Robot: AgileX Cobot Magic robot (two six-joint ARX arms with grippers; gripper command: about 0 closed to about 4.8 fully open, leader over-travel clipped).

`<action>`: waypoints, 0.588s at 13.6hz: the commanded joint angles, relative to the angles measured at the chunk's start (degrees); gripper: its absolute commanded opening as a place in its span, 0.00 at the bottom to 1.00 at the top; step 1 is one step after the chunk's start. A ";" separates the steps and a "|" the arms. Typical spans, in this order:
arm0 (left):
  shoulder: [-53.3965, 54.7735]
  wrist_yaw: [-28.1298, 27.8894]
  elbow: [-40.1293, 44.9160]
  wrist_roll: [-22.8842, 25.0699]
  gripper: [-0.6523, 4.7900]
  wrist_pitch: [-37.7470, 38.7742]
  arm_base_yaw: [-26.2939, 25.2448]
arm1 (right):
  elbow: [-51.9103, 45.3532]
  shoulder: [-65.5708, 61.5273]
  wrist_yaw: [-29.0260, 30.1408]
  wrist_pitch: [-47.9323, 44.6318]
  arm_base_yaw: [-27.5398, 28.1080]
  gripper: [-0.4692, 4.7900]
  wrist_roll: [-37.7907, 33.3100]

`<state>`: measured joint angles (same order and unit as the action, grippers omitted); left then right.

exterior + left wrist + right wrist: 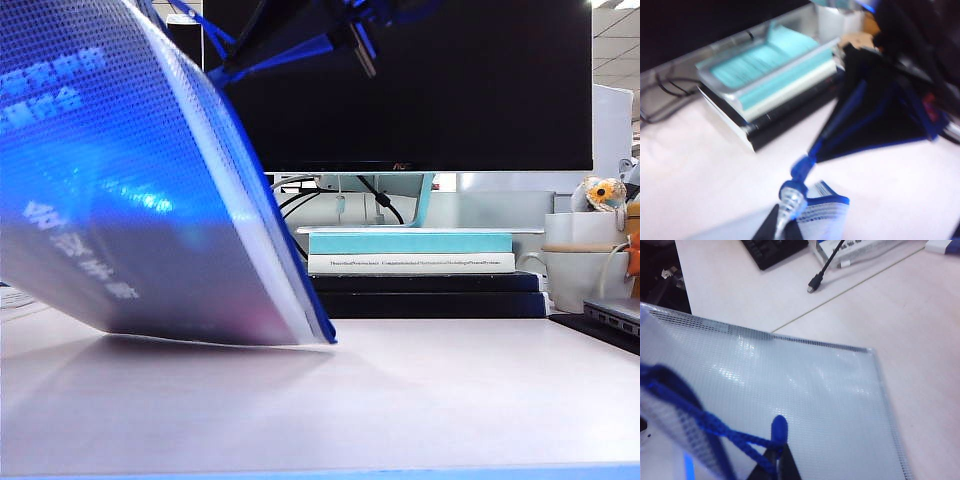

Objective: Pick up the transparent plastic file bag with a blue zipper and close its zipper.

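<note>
Both pincers clamped: left pincer [781,227] on file bag [120,190] corner, right pincer [775,465] on zipper [710,427] cord; bag's lower edge tilted above table [400,400].

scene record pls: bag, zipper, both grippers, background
file bag: lifted, tilted, lower corner close to the table
zipper: blue strip on the bag's edge; open or closed unclear
left gripper: shut on a bag corner
right gripper: shut on the blue cord pull
background: monitor, stacked books, white mug
</note>
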<state>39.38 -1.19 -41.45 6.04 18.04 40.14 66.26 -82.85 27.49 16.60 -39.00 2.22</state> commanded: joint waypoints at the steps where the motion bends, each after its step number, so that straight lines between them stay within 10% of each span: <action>1: -1.55 -1.68 -1.27 -0.72 0.11 -9.49 -0.20 | -0.74 -0.48 -4.11 4.42 0.04 0.09 -1.44; 3: -0.46 5.55 -1.27 -2.27 0.11 -8.98 -0.17 | -0.24 0.11 -4.04 -1.33 -2.29 0.10 -2.43; 6: 0.59 7.08 -1.25 -2.43 0.11 -6.80 -0.17 | -0.22 1.68 -2.29 -2.54 -2.64 0.55 -2.45; 8: 1.01 8.15 -1.25 -2.43 0.11 -5.66 -0.17 | -0.22 3.82 -1.60 -3.04 -2.64 0.56 -2.40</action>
<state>40.14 6.33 -42.46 3.88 12.73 39.99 65.71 -80.58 25.12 15.11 -41.23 -0.34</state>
